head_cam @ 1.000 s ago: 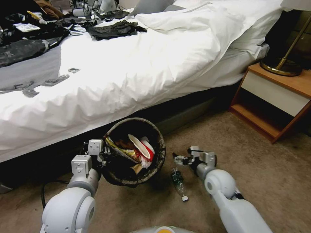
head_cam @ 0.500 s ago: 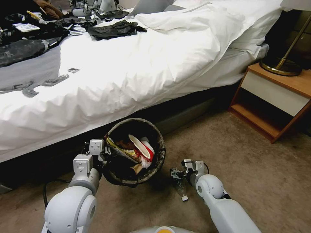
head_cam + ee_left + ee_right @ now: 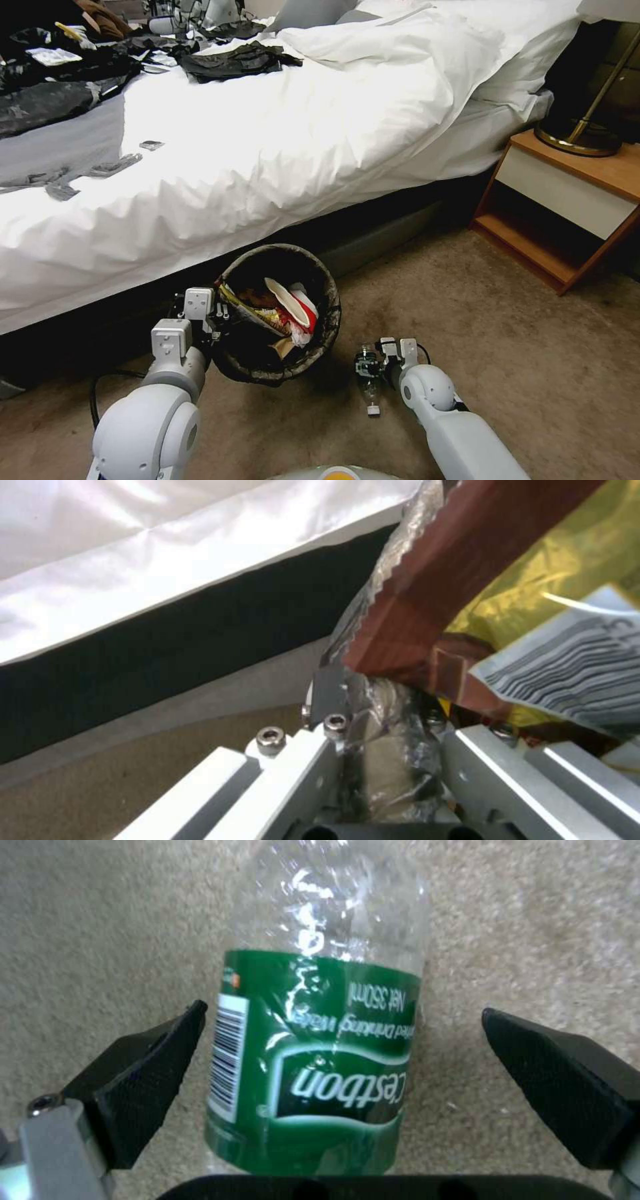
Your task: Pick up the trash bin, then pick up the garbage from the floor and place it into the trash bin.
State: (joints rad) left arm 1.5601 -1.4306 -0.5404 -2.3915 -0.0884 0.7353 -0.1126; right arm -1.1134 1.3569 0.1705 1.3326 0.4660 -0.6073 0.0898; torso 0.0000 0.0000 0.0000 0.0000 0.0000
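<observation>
Carpet-laid bottle (image 3: 320, 1060) between right end effector (image 3: 340, 1080) fingers.

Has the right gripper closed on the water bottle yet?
No, the right gripper's black fingers stand open on either side of the green-labelled water bottle, with carpet visible between.

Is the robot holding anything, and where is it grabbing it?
The left gripper holds the trash bin by its rim. The open right gripper only straddles the bottle.
</observation>
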